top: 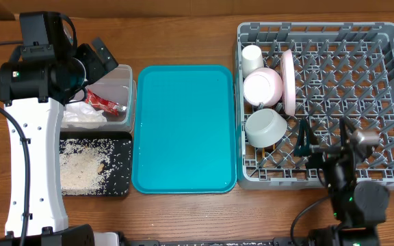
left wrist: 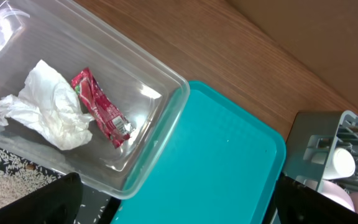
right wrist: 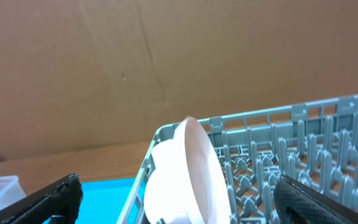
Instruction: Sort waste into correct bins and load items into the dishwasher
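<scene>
The clear tub (top: pixel 123 76) holds the red wrapper (top: pixel 104 102) and the white napkin (top: pixel 83 113); both also show in the left wrist view, wrapper (left wrist: pixel 98 107) and napkin (left wrist: pixel 45 106). The black tray (top: pixel 118 154) holds rice grains (top: pixel 81 167). The grey dish rack (top: pixel 361 41) holds the white cup (top: pixel 252 58), pale pink bowl (top: pixel 263 87), plate (top: pixel 289 82) on edge and grey-green bowl (top: pixel 265 128). My left gripper (left wrist: pixel 176 186) is open and empty above the tub's corner. My right gripper (right wrist: pixel 176 186) is open, over the rack to the right of the plate (right wrist: pixel 197 168). The chopsticks are not visible.
The teal serving tray (top: pixel 183 126) lies between the bins and the rack. The left arm's white body (top: pixel 33 157) runs along the table's left side. The right arm (top: pixel 351 184) stands at the rack's front edge. A brown cardboard wall is behind the table.
</scene>
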`<state>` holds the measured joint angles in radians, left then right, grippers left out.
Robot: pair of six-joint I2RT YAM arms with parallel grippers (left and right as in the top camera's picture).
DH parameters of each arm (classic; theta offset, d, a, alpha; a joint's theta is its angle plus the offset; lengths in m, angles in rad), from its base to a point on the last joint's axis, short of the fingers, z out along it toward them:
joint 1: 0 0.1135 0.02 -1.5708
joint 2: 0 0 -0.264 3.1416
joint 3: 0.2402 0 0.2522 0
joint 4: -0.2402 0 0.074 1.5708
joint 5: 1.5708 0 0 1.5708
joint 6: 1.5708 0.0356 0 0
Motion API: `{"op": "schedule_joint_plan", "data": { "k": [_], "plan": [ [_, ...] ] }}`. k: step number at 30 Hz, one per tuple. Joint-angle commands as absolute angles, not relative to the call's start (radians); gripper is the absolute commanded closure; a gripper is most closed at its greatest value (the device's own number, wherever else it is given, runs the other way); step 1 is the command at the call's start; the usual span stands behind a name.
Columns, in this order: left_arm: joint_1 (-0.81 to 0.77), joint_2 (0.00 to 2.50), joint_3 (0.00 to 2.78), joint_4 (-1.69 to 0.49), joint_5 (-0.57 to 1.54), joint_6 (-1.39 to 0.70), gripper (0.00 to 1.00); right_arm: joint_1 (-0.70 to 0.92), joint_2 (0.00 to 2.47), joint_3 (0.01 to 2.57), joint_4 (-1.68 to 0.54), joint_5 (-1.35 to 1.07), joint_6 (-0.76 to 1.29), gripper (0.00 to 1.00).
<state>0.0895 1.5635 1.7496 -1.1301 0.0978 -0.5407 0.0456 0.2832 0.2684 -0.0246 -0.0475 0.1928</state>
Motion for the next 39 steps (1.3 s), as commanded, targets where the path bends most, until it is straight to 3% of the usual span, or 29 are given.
{"op": "schedule_joint_plan", "data": {
  "k": [1,21,39],
  "plan": [
    [0.091,1.550,1.769,-1.129,0.101,-0.527,0.00,0.035,0.218,0.191,0.015,-0.047,0.241,0.00],
    [0.091,1.550,1.769,-1.129,0.102,-0.527,0.00,0.021,0.001,0.008,-0.082,-0.045,0.231,0.00],
    [0.091,1.550,1.769,-1.129,0.101,-0.527,0.00,0.021,0.003,0.008,-0.080,-0.047,0.210,0.00]
  ]
}}
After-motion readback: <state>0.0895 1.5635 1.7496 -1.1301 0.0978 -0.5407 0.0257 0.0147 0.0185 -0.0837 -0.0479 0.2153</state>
